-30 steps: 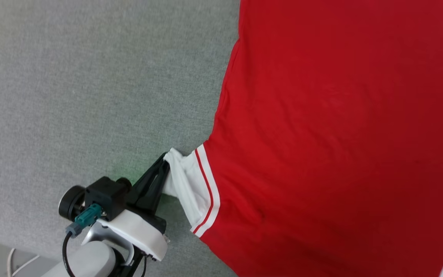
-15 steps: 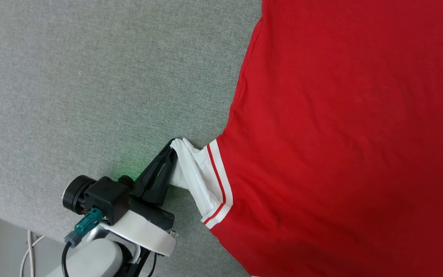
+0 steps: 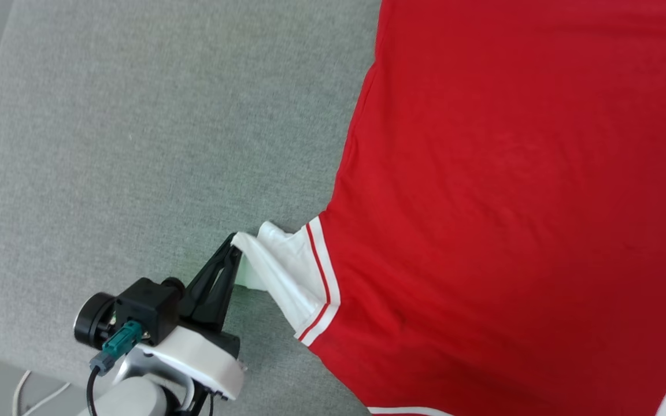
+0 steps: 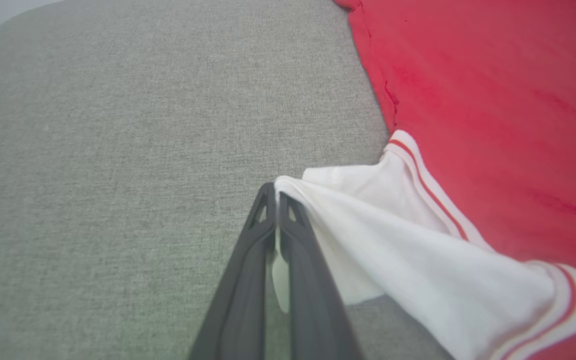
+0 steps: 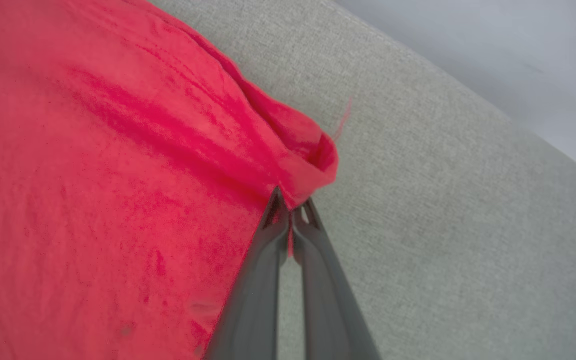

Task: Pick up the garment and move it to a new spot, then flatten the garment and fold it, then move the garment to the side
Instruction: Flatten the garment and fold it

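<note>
Plainly, both pairs of jaws are pinched on cloth. The left gripper (image 4: 275, 196) has its two dark fingers pressed together on the outermost edge of the white sleeve (image 4: 368, 225), with only a thin strip of fabric showing between them. The right gripper (image 5: 292, 204) is likewise closed, nipping a rolled red corner (image 5: 315, 150) at the cloth's edge; which corner of the shirt that is, I cannot tell.

Outward from the left grip, the sleeve is drawn into a taut, creased cone towards the right, ending at its striped trim (image 3: 322, 271). Beyond that the garment (image 3: 512, 202) lies spread on the grey padded surface (image 3: 136, 144), covering its right part, while the left part is bare.

The risks, as I judge them:
- The left hold is shallow, so a firm pull could slip the sleeve edge out of the fingers.
- Pulling by the sleeve alone would likely stretch it and drag the body into ridges instead of shifting it flat.
- The right grip sits on a curled edge, so it may catch one layer only and leave a fold beneath.
- Uneven pulls from the two arms would skew the shirt.

Its long axis runs near to far, leaning a little right at the far end, with the sleeve end towards the robot.
</note>
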Robot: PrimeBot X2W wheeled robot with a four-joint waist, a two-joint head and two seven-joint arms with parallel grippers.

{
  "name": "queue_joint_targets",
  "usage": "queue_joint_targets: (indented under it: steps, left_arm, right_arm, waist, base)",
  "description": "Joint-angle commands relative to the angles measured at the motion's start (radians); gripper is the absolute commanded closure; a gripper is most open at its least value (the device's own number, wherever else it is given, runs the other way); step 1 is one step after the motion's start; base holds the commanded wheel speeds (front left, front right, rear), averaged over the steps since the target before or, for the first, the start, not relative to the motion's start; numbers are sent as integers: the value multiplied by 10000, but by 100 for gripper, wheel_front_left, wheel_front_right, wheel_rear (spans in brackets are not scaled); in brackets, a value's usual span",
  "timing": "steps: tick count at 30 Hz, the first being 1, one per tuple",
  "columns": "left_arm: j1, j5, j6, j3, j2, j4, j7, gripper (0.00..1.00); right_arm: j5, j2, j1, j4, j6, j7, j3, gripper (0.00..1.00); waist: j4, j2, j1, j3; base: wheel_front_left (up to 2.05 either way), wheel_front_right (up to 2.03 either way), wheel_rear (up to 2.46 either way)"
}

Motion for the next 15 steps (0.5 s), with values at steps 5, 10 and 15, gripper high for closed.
queue_joint_targets:
  steps: [5,10,15]
  left_arm:
    - [524,-191,190,102,340,99,131,100]
    - [1010,-421,355,184,594,173,201,100]
    - [1540,-633,462,256,897,214,213,100]
  right_arm:
    - [1051,-863,1359,-716,-7,-659,346,100]
    - [1940,-1869,3141,-1827,-7,-1176,685,100]
    - [2655,-2881,5355,-2724,-7,-1719,731,100]
  waist:
    - [-815,0,-1,-1490]
    - [-1284,0,-1,-2307]
    - [-1671,0,-1,-2991]
  base:
    - [0,0,0]
    - [0,0,0]
    - [0,0,0]
